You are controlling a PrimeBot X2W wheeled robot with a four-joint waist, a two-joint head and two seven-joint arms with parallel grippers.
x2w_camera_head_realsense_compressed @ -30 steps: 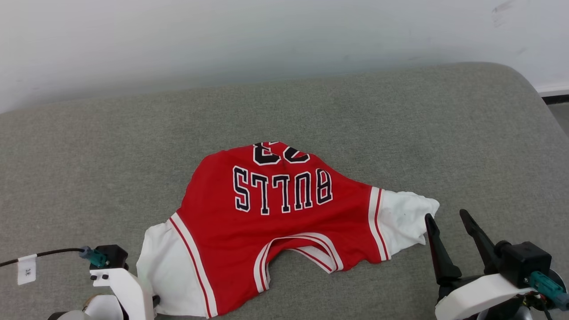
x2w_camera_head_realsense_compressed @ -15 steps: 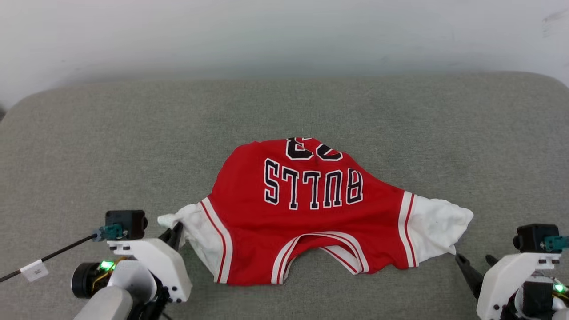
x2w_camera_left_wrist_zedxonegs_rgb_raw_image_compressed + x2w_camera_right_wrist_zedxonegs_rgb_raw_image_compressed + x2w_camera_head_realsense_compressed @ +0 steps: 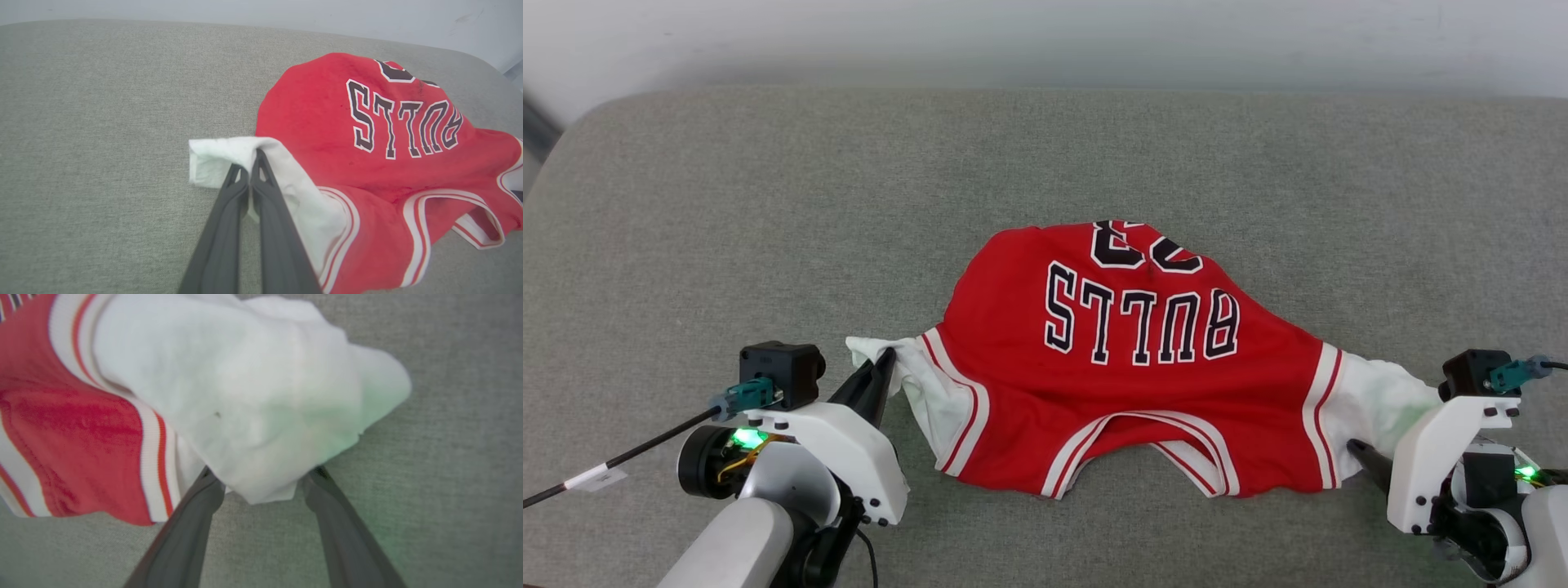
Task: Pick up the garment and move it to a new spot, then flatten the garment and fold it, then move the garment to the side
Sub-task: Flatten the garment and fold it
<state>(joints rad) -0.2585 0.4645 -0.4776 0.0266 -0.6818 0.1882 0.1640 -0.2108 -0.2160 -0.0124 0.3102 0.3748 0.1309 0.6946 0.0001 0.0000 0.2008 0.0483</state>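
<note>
Red garment (image 3: 1143,392), just one.

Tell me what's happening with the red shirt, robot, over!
Left gripper shut on a white sleeve of the garment. Right gripper open, fingers apart at the other sleeve. Garment rumpled on the grey cushion, lettering side up.

A soft red jersey shirt (image 3: 1127,384) with white sleeves lies crumpled on the grey fabric surface (image 3: 768,204).
Its black, white-outlined lettering faces up and reads upside down; the striped neck opening is at the near edge.
</note>
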